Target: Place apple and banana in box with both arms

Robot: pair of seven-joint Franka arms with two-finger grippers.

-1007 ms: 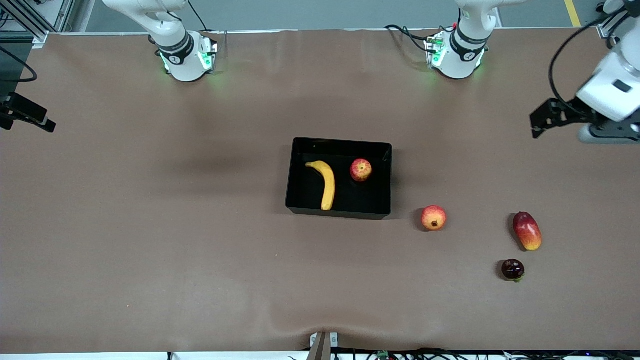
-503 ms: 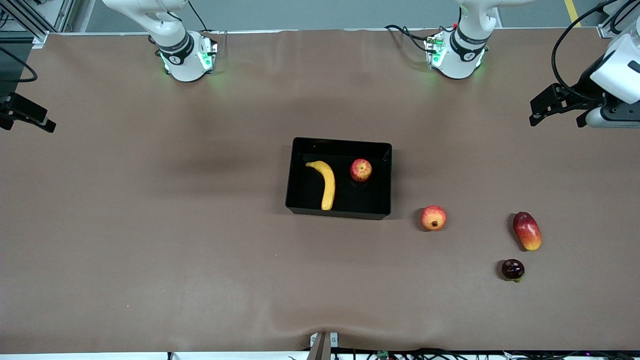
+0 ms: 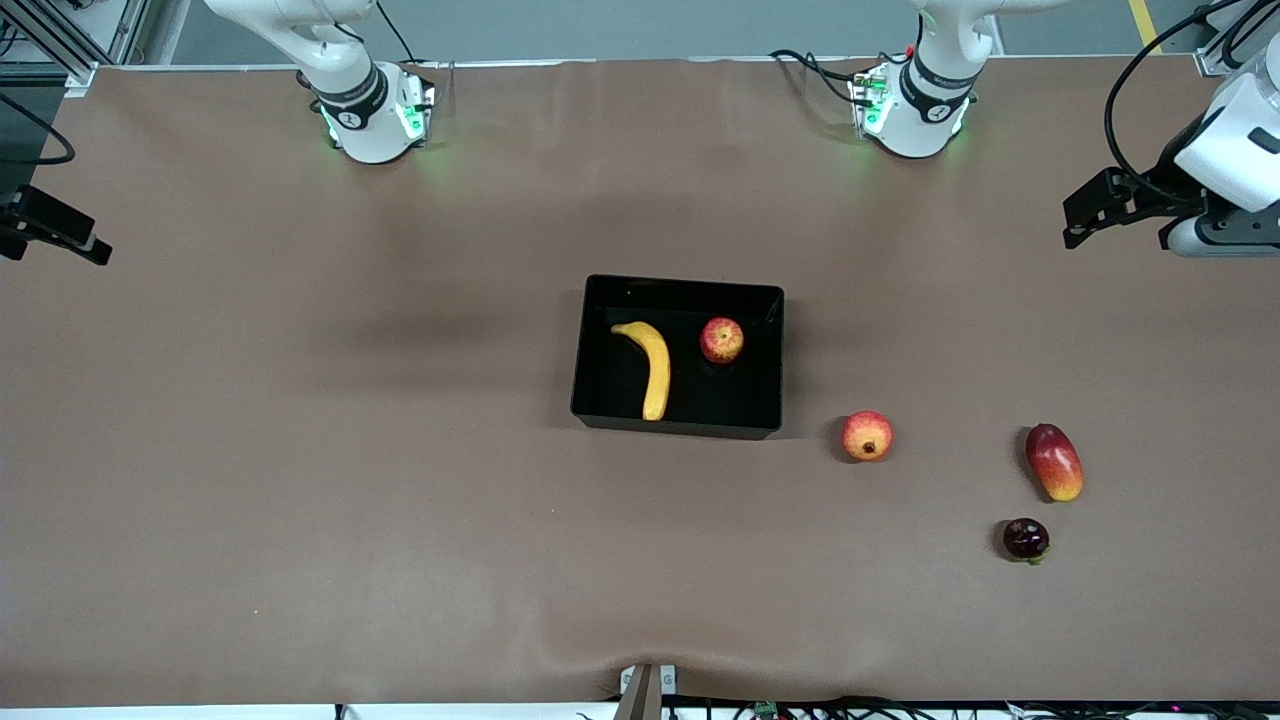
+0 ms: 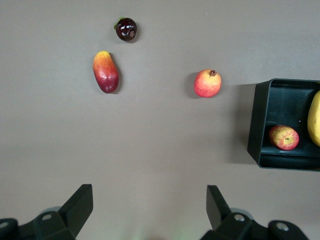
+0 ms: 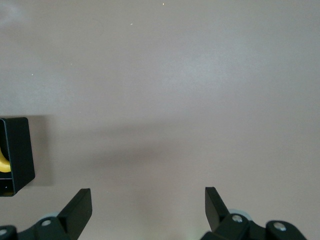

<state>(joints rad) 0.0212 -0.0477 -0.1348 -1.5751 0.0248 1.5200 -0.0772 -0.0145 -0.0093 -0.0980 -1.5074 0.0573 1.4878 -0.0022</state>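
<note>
On the table, a dark fruit [image 3: 1026, 539] lies nearest the camera, then a mango [image 3: 1054, 461] and a pomegranate [image 3: 867, 436]. Farther, the box [image 3: 600, 410] holds the banana [image 3: 652, 367] and the apple [image 3: 721, 340], apart. The left gripper [image 4: 149, 206] hangs spread and empty over the table's left-arm end; the right gripper [image 5: 148, 207], also spread and empty, over bare table.

No readable text, labels, brands or numbers in any view. Only candidates are small dark round marks on the black joint bands of the two arm bases [image 3: 345, 118] [image 3: 934, 112] at the bench's top edge, and they can't be made out. Box [image 3: 590, 400] and fruit carry no markings.
</note>
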